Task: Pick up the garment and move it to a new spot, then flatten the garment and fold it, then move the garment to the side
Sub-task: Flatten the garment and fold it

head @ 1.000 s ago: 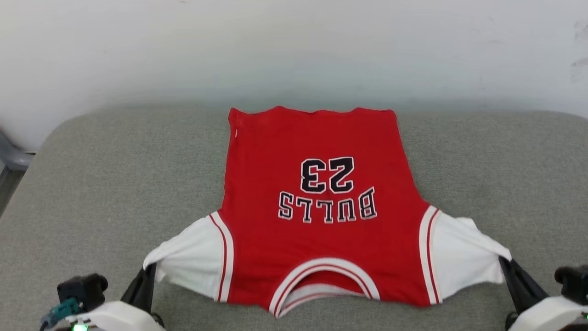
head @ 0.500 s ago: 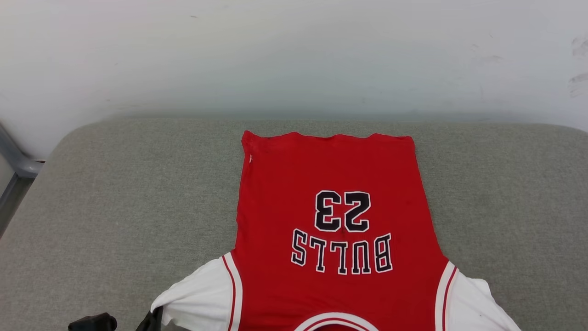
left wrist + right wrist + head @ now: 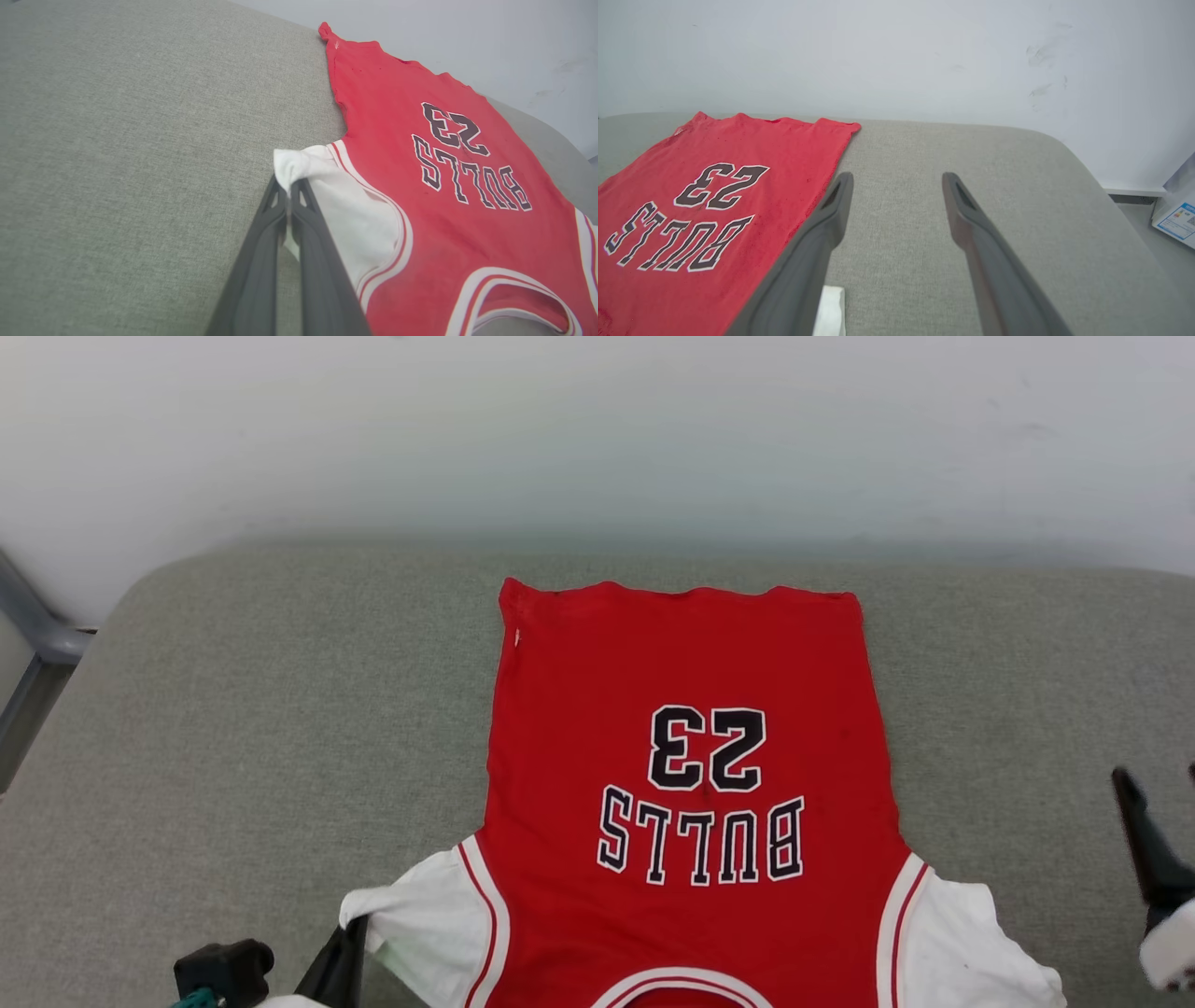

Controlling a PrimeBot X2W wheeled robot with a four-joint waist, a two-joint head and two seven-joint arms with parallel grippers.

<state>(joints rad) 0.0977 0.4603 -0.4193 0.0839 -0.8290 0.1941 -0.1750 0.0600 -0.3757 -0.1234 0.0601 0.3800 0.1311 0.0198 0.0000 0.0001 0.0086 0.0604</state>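
Note:
The garment [image 3: 686,700], a red jersey with white sleeves and black "BULLS 23" lettering, lies flat and face up on the grey cushion [image 3: 252,709], collar toward me. My left gripper [image 3: 353,933] is shut on the tip of its left white sleeve [image 3: 299,163], pinched between the dark fingers [image 3: 303,219]. My right gripper [image 3: 897,179] is open above bare cushion, right of the garment's [image 3: 714,186] side edge, with nothing between its fingers. In the head view my right gripper [image 3: 1156,779] is at the right edge, apart from the right sleeve [image 3: 971,943].
A white wall [image 3: 597,429] runs right behind the cushion's far edge. A grey metal frame [image 3: 37,644] stands past the cushion's left corner. A white packet [image 3: 1176,214] lies on the floor beyond the right corner. Bare cushion flanks the garment on both sides.
The head camera shifted. My right gripper has let go of the right sleeve, opened and lifted away to the right. My left gripper still pinches the left sleeve.

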